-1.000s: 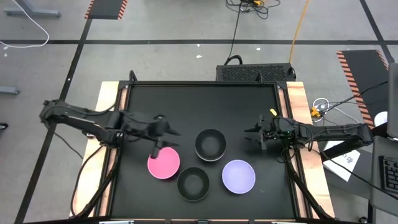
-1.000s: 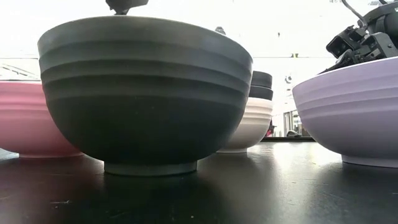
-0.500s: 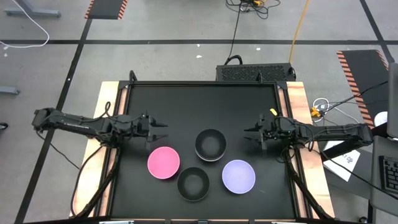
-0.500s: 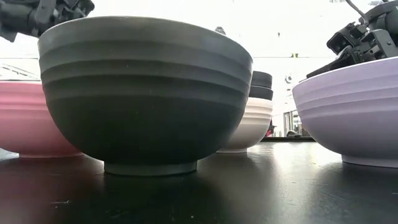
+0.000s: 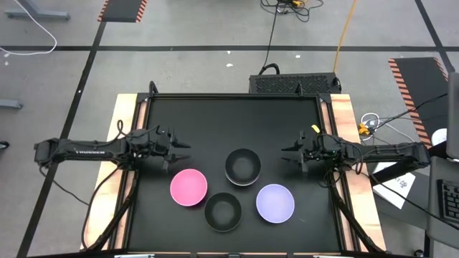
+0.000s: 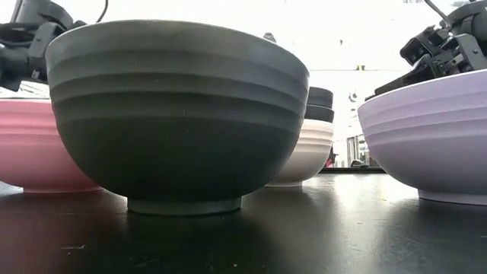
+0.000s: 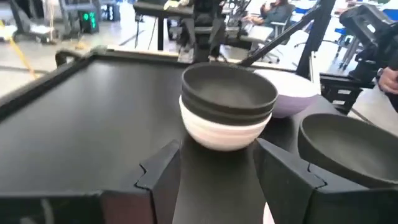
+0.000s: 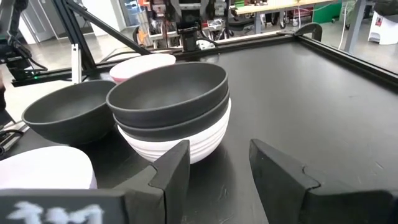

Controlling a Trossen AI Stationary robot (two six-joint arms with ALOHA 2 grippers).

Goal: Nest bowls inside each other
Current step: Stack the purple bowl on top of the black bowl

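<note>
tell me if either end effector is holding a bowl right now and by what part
Nothing is held. The left end effector is open over bare table left of the stack, and the right end effector is open on its other side.

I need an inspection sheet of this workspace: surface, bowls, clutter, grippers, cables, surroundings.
Surface: black table, wooden side edges.
Bowls: stack of two black bowls in a white bowl, mid-table; pink bowl, black bowl and purple bowl single, in front of it.
Clutter: nothing seen.
Grippers: left gripper open, empty, left of the stack; right gripper open, empty, to its right.
Cables: cables on the floor behind; more at the right edge.
Surroundings: black box behind table; taped floor.
</note>
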